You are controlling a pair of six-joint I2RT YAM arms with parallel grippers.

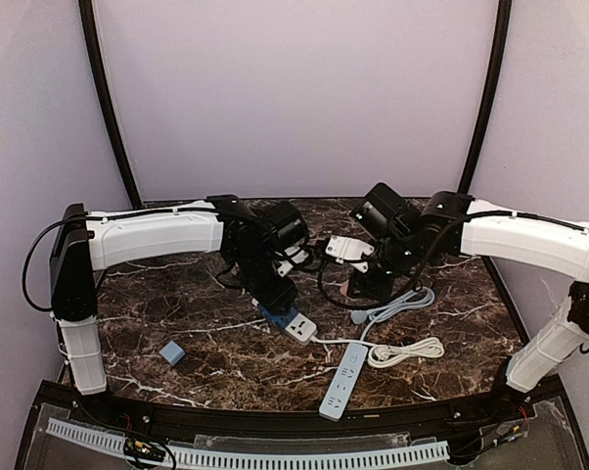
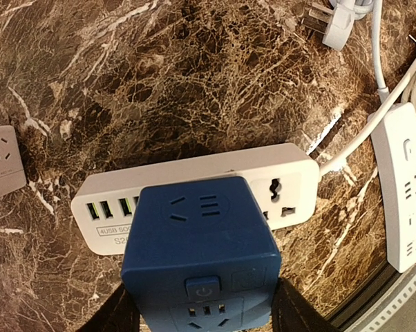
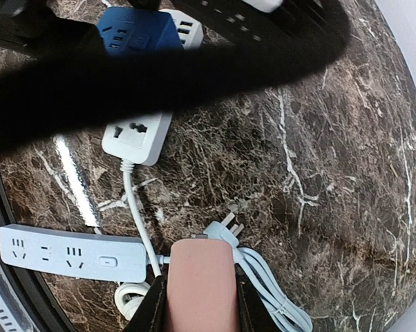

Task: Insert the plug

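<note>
My left gripper (image 1: 273, 294) (image 2: 204, 315) is shut on a blue cube adapter (image 2: 204, 256) (image 1: 276, 315). The cube sits on top of a short white USB power strip (image 2: 194, 183) (image 1: 301, 329) and hides its middle; whether its pins are in a socket is hidden. My right gripper (image 1: 358, 284) (image 3: 200, 308) is shut on a pink block (image 3: 201, 283). The block is held high above a light blue three-pin plug (image 3: 224, 232), which lies on the marble with its bundled cable (image 1: 397, 304). The blue cube also shows in the right wrist view (image 3: 139, 31).
A long white power strip (image 1: 341, 380) (image 2: 406, 187) (image 3: 73, 252) lies near the front edge, with a coiled white cable (image 1: 409, 351) beside it. A small grey-blue cube (image 1: 172, 352) (image 2: 2, 162) sits at the left. A black cable crosses the right wrist view.
</note>
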